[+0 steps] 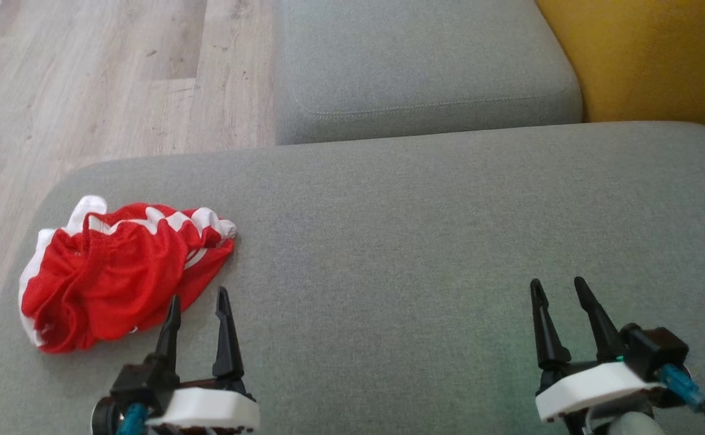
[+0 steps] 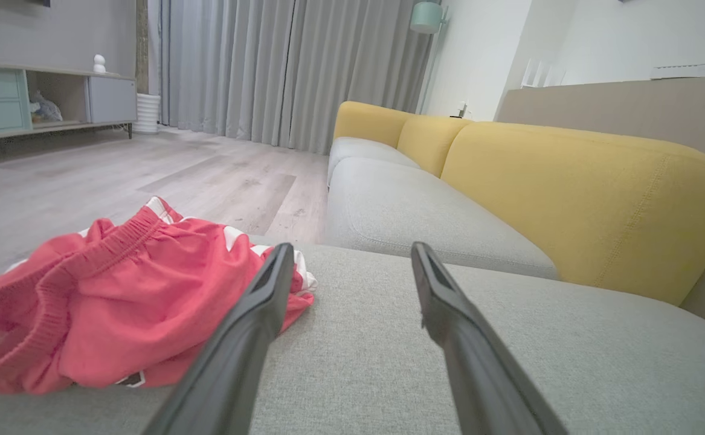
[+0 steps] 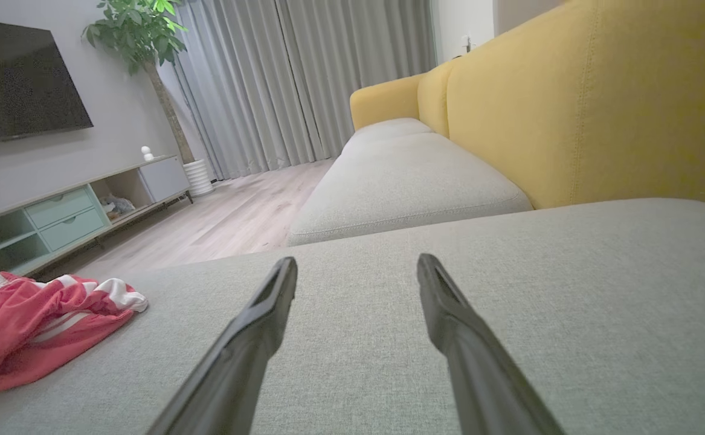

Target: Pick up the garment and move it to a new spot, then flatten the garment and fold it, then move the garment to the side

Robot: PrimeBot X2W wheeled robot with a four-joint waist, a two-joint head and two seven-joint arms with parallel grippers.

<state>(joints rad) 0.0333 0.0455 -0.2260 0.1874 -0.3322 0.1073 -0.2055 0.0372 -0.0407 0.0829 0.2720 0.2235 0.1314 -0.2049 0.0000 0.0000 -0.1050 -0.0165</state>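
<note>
Left fingers (image 1: 225,344) apart beside crumpled red garment (image 1: 104,284); right fingers (image 1: 544,326) apart, well away

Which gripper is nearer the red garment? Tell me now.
Left. The left gripper sits at the near edge of the red garment, one finger overlapping it in the head view. The right gripper is well off to the right, over grey cushion.

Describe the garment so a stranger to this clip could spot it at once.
Start at the wide grey cushion nearest the robot. On its left end, beside the wooden floor, lies the garment, crumpled, just ahead of the left tool. It is red with white stripes amid plain grey fabric.
</note>
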